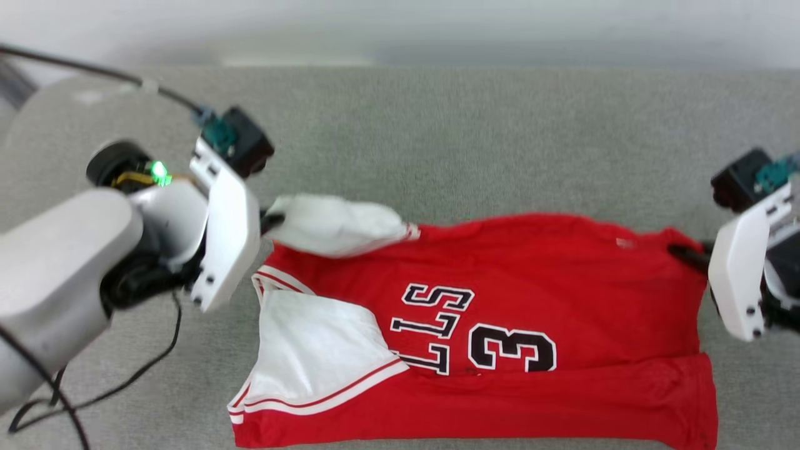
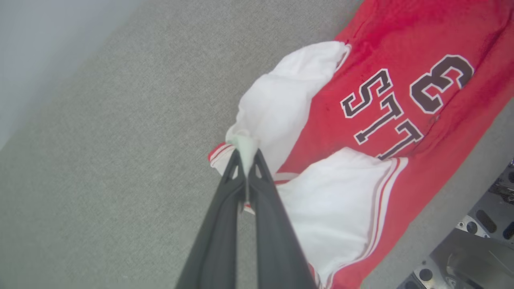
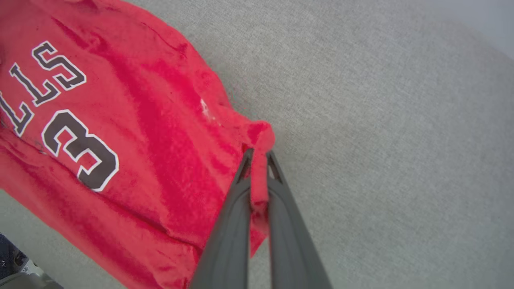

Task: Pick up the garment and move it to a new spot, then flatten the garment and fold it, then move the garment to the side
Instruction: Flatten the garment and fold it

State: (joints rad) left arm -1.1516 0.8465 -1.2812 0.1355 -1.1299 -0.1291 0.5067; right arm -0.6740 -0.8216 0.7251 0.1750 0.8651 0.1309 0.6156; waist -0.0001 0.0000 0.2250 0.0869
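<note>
Plainly, wrist views show jaws pinching the garment (image 1: 562,281) (opposite ends).

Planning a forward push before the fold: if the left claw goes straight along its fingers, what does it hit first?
The bunched white short sleeve of the red jersey T-shirt, which the left claw is shut on. Past that, probably the grey fabric surface; depth is unclear.

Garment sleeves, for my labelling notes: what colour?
White sleeves with red-and-white striped trim; clearest in the head view.
</note>
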